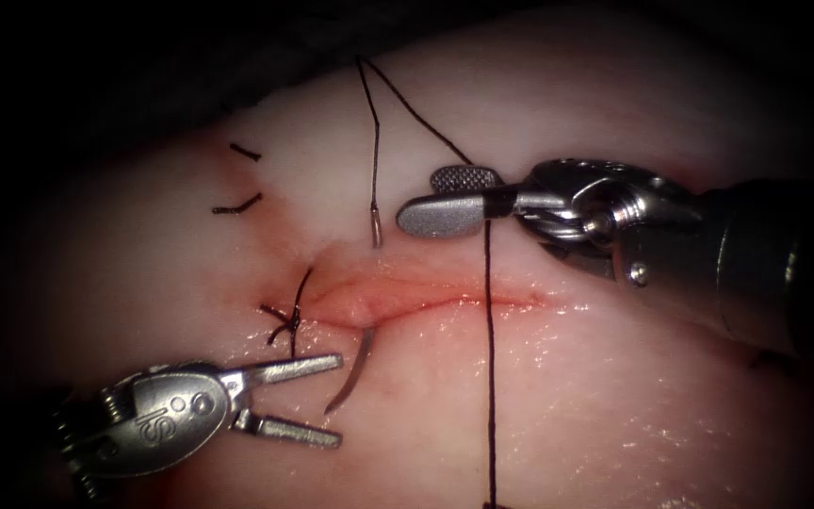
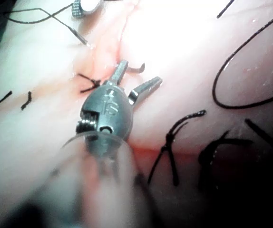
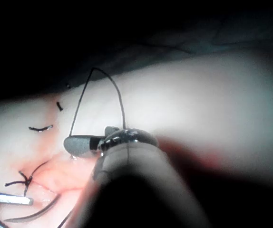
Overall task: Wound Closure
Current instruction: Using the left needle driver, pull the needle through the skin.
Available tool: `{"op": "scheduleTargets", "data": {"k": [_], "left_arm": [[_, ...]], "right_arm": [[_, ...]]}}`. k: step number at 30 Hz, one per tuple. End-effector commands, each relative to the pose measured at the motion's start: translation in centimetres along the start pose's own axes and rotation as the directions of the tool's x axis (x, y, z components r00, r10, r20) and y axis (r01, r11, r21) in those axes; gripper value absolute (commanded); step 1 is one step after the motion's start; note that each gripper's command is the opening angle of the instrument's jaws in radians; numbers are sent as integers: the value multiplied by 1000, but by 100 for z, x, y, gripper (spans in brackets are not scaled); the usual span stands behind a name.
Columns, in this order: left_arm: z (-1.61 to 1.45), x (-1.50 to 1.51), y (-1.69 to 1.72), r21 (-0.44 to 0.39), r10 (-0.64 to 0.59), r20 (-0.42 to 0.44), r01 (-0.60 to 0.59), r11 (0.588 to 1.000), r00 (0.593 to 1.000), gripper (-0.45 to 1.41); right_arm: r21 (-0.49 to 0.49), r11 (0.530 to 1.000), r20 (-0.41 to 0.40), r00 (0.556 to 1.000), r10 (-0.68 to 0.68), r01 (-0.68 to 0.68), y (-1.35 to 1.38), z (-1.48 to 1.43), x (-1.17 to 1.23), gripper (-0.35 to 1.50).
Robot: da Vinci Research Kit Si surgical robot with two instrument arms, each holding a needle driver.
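The curved needle sits in the tissue [image 1: 614,396] across the cut [image 1: 426,300]. Its tail [image 1: 375,227] stands out of the far edge and its pointed half [image 1: 352,372] comes out of the near edge. The left tool [image 1: 339,399] lies just left of the point, jaws open and holding nothing; the left wrist view shows the same, left tool [image 2: 142,72] beside the needle [image 2: 136,70]. The right tool [image 1: 418,198] hovers right of the tail, jaws open. The black thread [image 1: 489,377] runs from the tail up over the tissue and back down across those jaws near their hinge.
A tied stitch with its knot [image 1: 284,322] closes the cut's left end. Two short cut thread ends [image 1: 237,205] lie farther up and left. Red fluid tints the cut's edges. Loops of thread [image 2: 241,76] and older stitches [image 2: 174,142] lie beside the left tool.
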Motion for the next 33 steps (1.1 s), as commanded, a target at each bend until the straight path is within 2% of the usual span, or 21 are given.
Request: {"op": "scheduleTargets", "data": {"k": [1, 8, 14, 15, 16, 18, 19, 21, 24, 27, 30, 31, 32, 33], "left_arm": [[7, 1, -12, 4, 2, -9, -2, 1000, 1000, 27], [19, 1, -26, 6, 12, -24, -12, 1000, 1000, 24], [21, -15, -44, 6, 20, -28, -20, 1000, 999, 21], [21, -16, -46, 5, 21, -25, -21, 1000, 999, 17], [19, -19, -48, -6, 27, -19, -27, 1000, 999, -8], [19, -19, -48, -17, 14, -9, -14, 1000, 1000, -38], [18, -18, -48, -25, -5, -1, 5, 1000, 1000, -45], [17, -16, -48, -37, -48, 11, 49, 998, 999, -45], [14, -9, -49, -69, -190, 3, 190, 979, 982, -45], [8, 1, -53, -119, -357, -13, 353, 928, 934, -45], [3, 11, -56, -137, -530, -4, 525, 840, 848, -45], [1, 18, -57, -144, -624, 20, 620, 771, 781, -45], [0, 21, -58, -146, -653, 23, 649, 747, 757, -45], [-1, 27, -60, -152, -720, 31, 716, 682, 693, -45]], "right_arm": [[4, 1000, -6, 1000, -3, 3, -4, 14, 7, 126], [6, 1000, -7, 1000, -15, 15, -3, 16, -4, 123], [25, 999, -32, 999, -20, 21, -7, 12, -12, 120], [25, 999, -32, 999, -21, 21, -8, 12, -12, 120], [27, 999, -34, 999, -21, 22, -8, 12, -13, 118], [29, 999, -37, 999, -21, 22, -8, 12, -13, 118], [30, 999, -40, 999, -21, 22, -9, 13, -13, 116], [31, 999, -39, 999, -21, 22, -10, 12, -14, 116], [35, 999, -37, 999, -22, 23, -13, 11, -16, 114], [39, 999, -34, 999, -22, 23, -17, 10, -19, 114], [41, 999, -32, 999, -28, 29, -19, 9, -21, 114], [40, 999, -30, 999, -34, 35, -20, 9, -21, 114], [38, 999, -27, 999, -34, 36, -20, 9, -22, 114], [36, 999, -25, 999, -40, 41, -19, 9, -21, 114]]}}
